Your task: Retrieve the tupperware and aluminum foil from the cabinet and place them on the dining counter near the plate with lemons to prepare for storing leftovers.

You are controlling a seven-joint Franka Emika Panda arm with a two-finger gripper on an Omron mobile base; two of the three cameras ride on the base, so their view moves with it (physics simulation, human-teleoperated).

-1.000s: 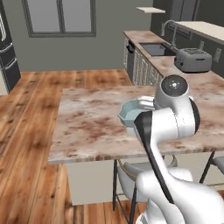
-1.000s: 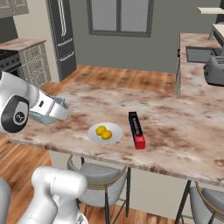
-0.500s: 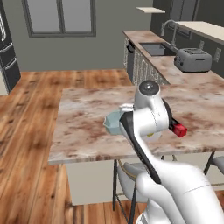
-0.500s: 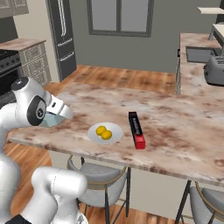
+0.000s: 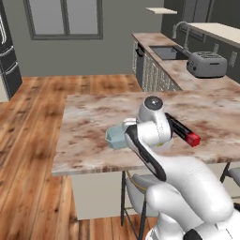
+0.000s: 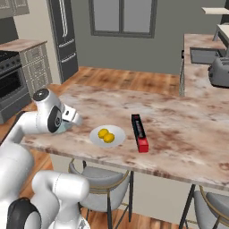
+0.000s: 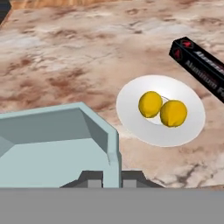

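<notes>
Right now my gripper (image 7: 111, 178) is clamped shut on the wall of the tupperware (image 7: 57, 146), holding it low over the dining counter (image 7: 65, 52) near its front edge. Just beside it on the slab sits the plate (image 7: 175, 133) with two lemons (image 7: 162, 107), and beyond that lies the aluminum foil (image 7: 199, 65), apart from the plate

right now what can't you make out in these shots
- Whether the tub rests on the counter or hangs just above it: its underside is cut off at the bottom of the hand view.
- The plate and lemons in the left base view: the arm's body covers them.
- Foil box far end: cut by the hand view's right edge.
- Fingers contact: the tub wall hides it.
</notes>
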